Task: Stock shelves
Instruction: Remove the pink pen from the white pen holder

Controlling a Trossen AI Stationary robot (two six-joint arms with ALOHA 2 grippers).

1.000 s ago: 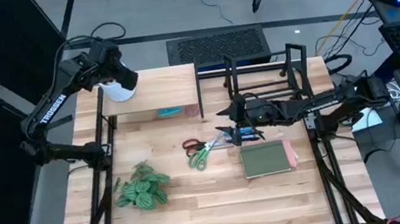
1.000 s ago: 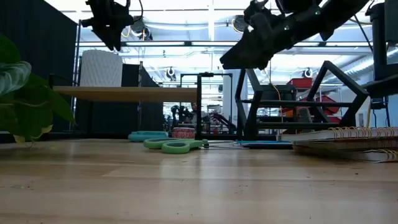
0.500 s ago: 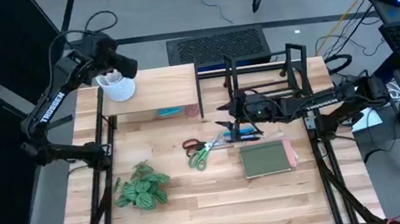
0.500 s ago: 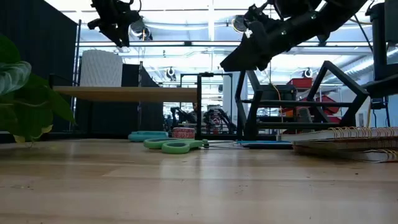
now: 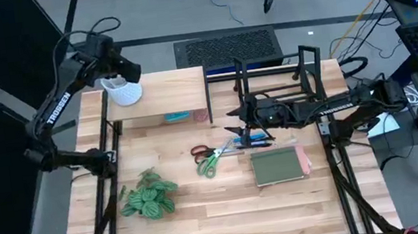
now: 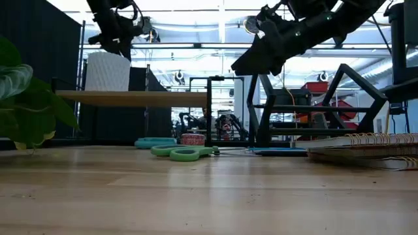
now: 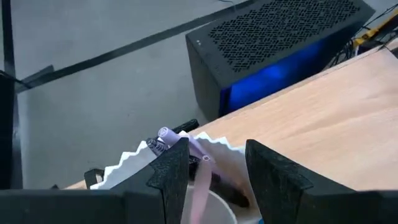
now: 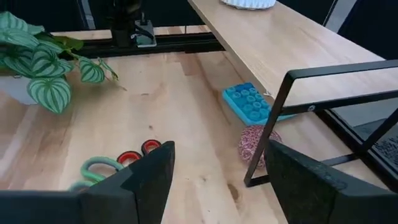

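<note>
Left gripper [image 7: 214, 174]: open, empty, above cup [image 5: 123, 92].
Cup: on riser [image 5: 174, 97], far-left table corner (pens inside).
Right gripper [image 8: 217, 180]: open, empty, over scissors [image 5: 210, 159] beside rack [image 5: 276, 76].
Risk: a finger could snag the rim, tipping cup.

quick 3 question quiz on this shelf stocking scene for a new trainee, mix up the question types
1. True or false: the white cup stands on the pale-wood riser shelf.
2. Which gripper hovers over the scissors end of the table? A) left gripper B) right gripper
3. Fill in: the blue tray lies ____ the riser shelf.

Key: 1 true; 2 B; 3 under. Both grippers are open and hold nothing. The black wire rack has nothing visible stocked in it.
</note>
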